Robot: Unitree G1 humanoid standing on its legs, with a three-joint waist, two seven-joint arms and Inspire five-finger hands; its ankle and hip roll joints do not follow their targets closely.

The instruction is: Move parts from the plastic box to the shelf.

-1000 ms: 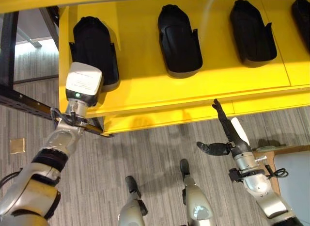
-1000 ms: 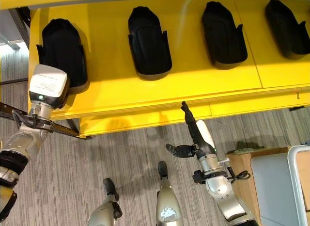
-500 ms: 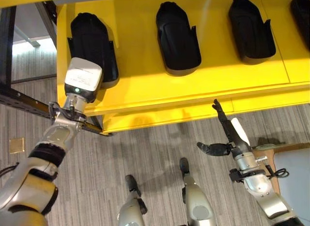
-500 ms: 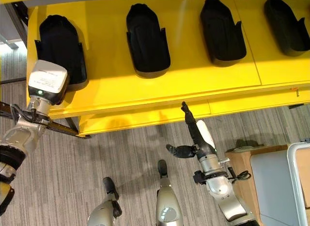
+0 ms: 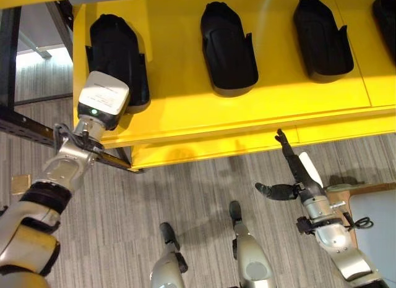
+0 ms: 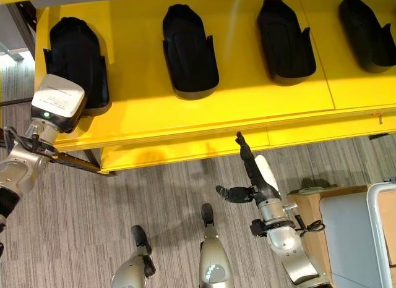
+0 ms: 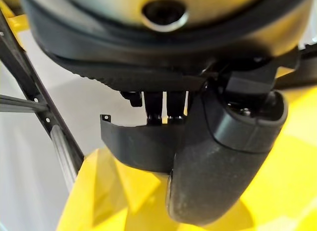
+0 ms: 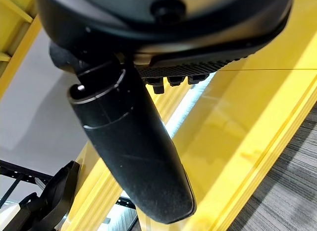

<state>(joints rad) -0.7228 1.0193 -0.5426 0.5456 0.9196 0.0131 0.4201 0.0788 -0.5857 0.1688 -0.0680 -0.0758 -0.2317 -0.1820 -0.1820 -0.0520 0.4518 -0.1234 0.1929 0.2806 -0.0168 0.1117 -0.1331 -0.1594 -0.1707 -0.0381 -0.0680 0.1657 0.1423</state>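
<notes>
1. Four black parts lie in a row on the yellow shelf (image 5: 260, 109).
2. The left hand (image 7: 218, 156) sits at the leftmost part (image 5: 114, 56); whether it grips is unclear.
3. The right hand (image 5: 294, 177) hangs below the shelf edge, fingers straight, empty.

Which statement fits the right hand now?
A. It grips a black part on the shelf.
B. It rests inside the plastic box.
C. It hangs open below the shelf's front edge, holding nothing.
C: the right hand has straight fingers and holds nothing, below the yellow shelf.
</notes>
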